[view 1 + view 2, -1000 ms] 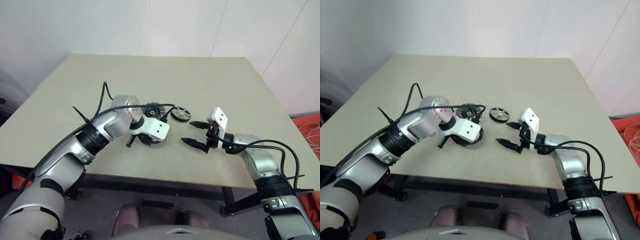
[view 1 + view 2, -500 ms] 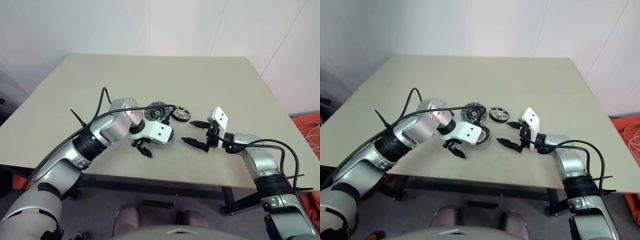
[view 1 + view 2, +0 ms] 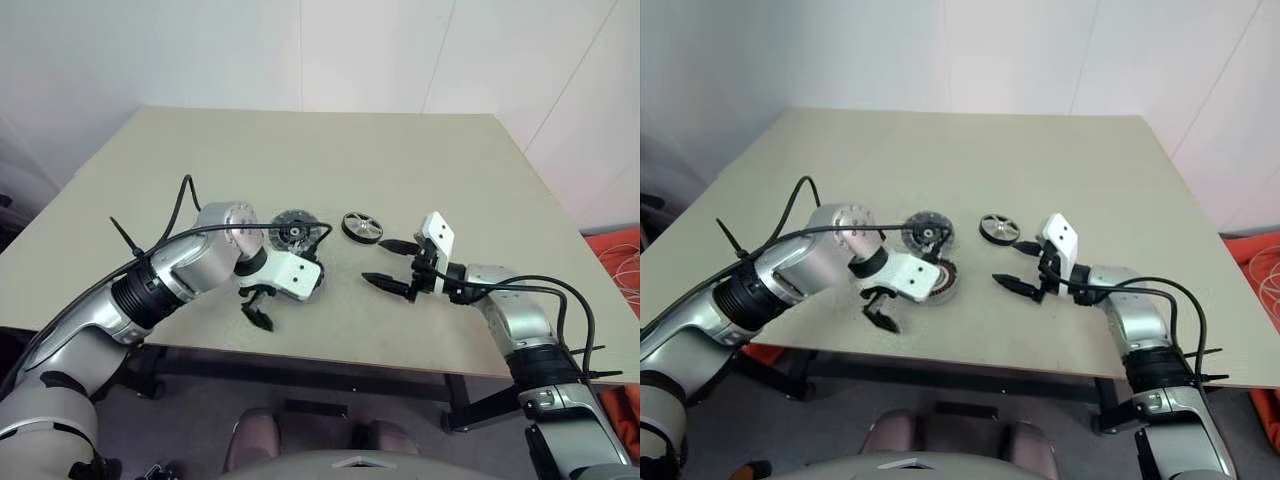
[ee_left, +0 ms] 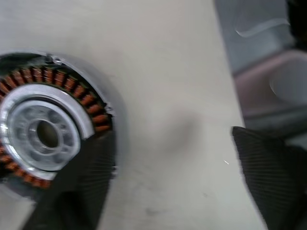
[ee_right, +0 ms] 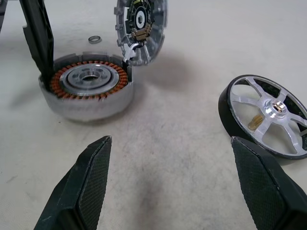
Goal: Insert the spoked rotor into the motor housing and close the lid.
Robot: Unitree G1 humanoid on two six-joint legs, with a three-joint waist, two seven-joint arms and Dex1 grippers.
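The left gripper (image 3: 258, 305) is hanging wide open and empty beside the motor housing (image 5: 87, 91), whose lid (image 5: 140, 29) is standing propped up, hinged open. The right gripper (image 3: 392, 266), spread wide and holding nothing, is facing the spoked rotor (image 5: 266, 114) lying nearby on the table (image 3: 450, 180), likely readying to take it.

motor housing (image 5: 88, 91) lid (image 5: 141, 29) tilted open | spoked rotor (image 5: 266, 115) apart | small ring (image 5: 95, 40) beyond
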